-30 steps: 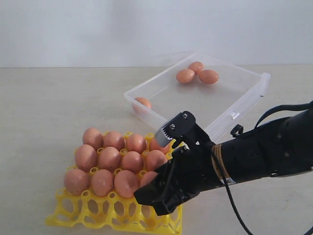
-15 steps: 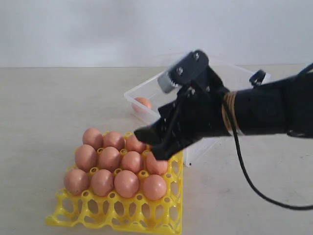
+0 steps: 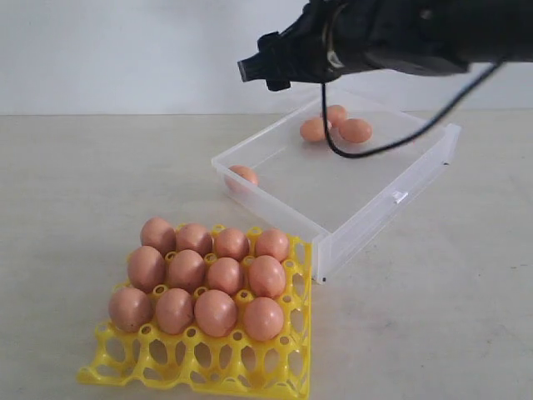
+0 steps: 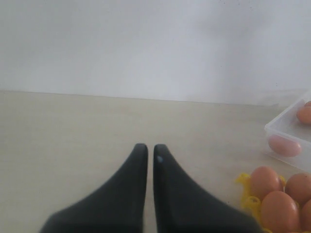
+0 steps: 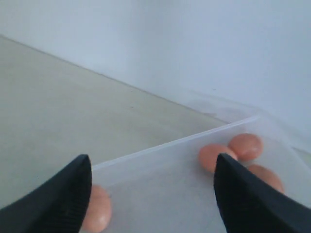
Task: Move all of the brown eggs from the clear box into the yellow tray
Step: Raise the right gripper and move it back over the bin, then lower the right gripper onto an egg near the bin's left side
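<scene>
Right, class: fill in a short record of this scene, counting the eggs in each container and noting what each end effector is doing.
brown eggs in yellow tray: twelve, three rows of four
empty cups: the tray's front row
brown eggs in clear box: four, three grouped far, one alone near the left corner
right end effector: open, empty, raised, facing the box
left end effector: shut, empty, above the table

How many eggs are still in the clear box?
4. One egg sits alone in the box's left corner; three cluster at the far side. A black cable crosses there, possibly hiding another.
</scene>
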Robot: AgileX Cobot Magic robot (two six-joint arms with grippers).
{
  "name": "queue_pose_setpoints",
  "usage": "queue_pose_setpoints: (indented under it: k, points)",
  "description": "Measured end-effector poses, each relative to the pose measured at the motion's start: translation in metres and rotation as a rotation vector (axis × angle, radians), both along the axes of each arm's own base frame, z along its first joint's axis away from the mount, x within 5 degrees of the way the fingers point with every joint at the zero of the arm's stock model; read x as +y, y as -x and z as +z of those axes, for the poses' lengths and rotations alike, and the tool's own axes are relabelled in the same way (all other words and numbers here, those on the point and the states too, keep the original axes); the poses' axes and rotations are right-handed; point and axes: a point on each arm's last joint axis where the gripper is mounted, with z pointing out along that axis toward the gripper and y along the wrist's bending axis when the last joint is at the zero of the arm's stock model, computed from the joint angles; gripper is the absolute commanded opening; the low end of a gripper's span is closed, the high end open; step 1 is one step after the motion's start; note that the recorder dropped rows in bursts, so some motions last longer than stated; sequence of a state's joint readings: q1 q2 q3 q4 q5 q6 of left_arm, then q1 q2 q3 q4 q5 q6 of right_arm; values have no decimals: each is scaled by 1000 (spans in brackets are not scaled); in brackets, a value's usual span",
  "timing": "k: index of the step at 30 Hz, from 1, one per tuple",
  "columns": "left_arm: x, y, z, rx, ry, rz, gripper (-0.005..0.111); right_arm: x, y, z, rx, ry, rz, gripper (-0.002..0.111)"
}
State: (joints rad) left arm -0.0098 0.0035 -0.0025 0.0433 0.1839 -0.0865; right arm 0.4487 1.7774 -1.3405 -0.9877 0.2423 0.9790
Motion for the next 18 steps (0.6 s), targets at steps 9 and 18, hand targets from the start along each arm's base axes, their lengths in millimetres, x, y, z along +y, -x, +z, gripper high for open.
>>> queue_pose_setpoints:
  k: [9, 18]
  points:
    - [0, 0, 0, 0, 0, 0, 4, -14, -87, -63, 430, 241, -257, 63]
    - [0, 0, 0, 0, 0, 0, 4, -46, -88, -108, 794, 283, 56, 63]
